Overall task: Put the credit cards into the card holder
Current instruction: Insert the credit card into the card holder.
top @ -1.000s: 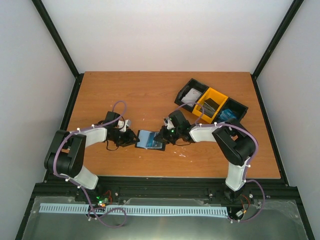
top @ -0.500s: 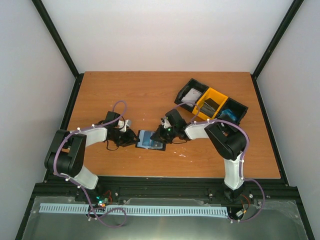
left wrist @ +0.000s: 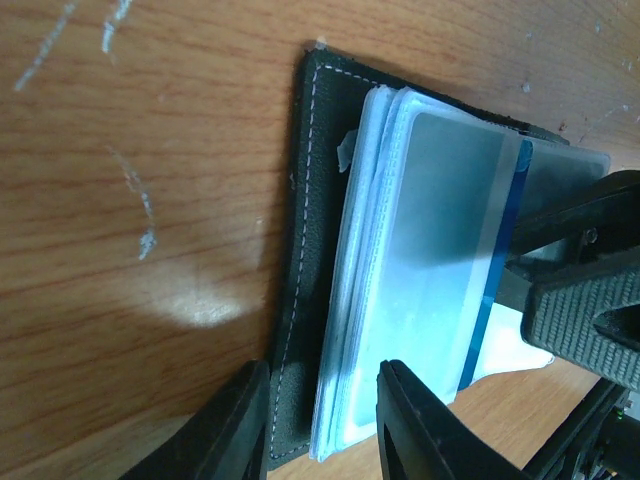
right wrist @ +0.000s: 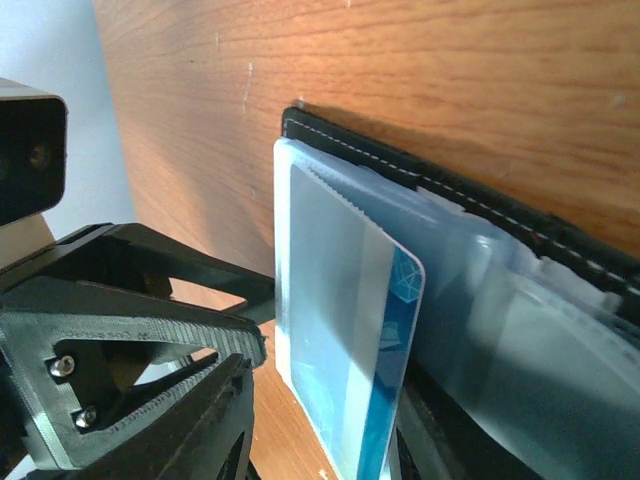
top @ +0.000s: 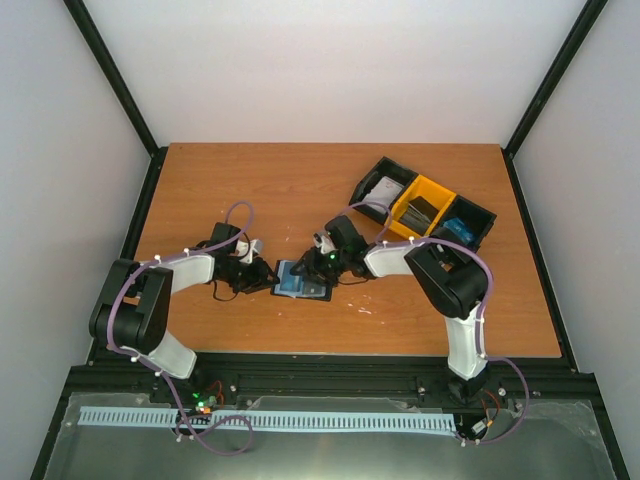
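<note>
Black card holder point(left wrist: 300, 300), white stitching, bright blue credit card point(right wrist: 392, 370) with pale pattern inside it, orange-brown wood-grain table point(top: 250, 190) beneath it

A black holder point(top: 303, 290) lies on the tabletop point(top: 300, 190), the left pincer point(top: 263, 277) at its left edge, the right pincer point(top: 312, 270) over its blue card point(top: 297, 279). A tray point(top: 384, 163) sits well behind the right pincer.

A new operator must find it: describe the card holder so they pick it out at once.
On the wooden table, look toward the near edge, where the left end effector and the right end effector meet. The card holder lies open between them. Unlike the black-and-yellow tray at the right rear, it is a flat black case with pale stitching, clear sleeves and a blue card.
</note>
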Controlling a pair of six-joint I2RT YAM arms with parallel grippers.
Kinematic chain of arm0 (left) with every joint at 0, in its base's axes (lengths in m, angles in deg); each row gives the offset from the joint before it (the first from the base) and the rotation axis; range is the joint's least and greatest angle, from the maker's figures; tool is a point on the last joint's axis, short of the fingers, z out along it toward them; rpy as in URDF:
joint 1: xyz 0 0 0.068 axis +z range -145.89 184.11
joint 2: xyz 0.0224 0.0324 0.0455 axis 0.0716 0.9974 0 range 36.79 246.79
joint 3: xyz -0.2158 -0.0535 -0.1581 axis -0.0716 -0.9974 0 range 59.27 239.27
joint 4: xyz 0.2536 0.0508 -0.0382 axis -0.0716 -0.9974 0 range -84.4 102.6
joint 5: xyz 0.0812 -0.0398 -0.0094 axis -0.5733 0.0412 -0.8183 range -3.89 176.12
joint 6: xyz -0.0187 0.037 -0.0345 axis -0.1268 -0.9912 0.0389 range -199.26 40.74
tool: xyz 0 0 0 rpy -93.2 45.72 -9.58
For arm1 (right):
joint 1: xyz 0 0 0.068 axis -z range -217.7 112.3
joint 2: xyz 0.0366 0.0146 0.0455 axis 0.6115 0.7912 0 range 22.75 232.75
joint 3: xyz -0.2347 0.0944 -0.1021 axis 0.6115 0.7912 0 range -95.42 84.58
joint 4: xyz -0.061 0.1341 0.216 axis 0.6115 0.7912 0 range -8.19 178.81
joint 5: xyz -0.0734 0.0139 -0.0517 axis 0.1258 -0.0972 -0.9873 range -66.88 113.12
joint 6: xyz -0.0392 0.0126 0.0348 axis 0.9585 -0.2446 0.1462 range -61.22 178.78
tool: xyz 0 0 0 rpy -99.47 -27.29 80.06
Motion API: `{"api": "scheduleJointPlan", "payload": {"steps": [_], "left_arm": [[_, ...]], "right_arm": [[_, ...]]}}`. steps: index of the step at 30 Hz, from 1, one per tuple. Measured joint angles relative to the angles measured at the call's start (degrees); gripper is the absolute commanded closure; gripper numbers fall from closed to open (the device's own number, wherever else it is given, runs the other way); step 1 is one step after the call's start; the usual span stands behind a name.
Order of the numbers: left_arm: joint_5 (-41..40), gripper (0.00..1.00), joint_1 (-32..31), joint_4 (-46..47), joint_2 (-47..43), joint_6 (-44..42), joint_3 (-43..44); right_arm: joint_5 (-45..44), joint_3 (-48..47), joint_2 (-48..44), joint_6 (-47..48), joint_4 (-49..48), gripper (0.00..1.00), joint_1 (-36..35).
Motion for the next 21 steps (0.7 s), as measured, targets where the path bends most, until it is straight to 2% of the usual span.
{"api": "scheduleJointPlan", "payload": {"steps": [3,8,10,17,21], "left_arm": [[0.0,0.67,0.0,0.0,0.0,0.0,0.0],[0.2,0.58,0.0,0.0,-0.2,0.1,0.1],[-0.5,0.54,0.0,0.0,-0.7,0.2,0.1],[-3.8,0.53,0.0,0.1,-4.2,1.2,0.1],[-4.3,0.52,0.0,0.4,-5.9,1.5,0.1]], "right_arm": [[0.6,-0.5,0.2,0.0,0.0,0.62,-0.2],[1.2,-1.9,1.6,0.1,-0.2,0.65,-0.7],[1.2,-2.2,1.9,0.3,-0.3,0.7,-0.8],[1.2,-2.2,2.7,1.2,-0.9,0.91,-0.9],[1.2,-2.2,3.0,1.5,-1.7,0.97,-0.9]]}}
